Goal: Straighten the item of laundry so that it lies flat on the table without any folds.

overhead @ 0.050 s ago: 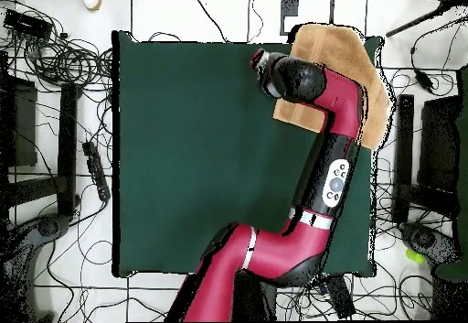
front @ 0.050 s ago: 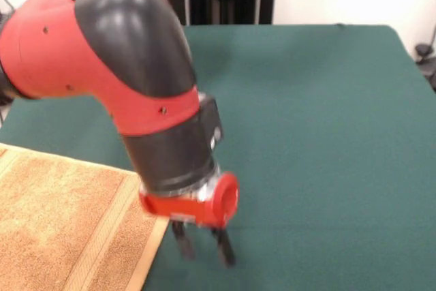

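Partly arm-hidden towel (front @ 0.050 s ago: 61,226) on table (front @ 0.050 s ago: 327,134), hand (front @ 0.050 s ago: 204,247) spread, empty, beside its edge.

No readable text, labels, brands or numbers anywhere, arm (front @ 0.050 s ago: 116,52) plain red and black, round buttons on the arm in the overhead view unmarked as far as can be told
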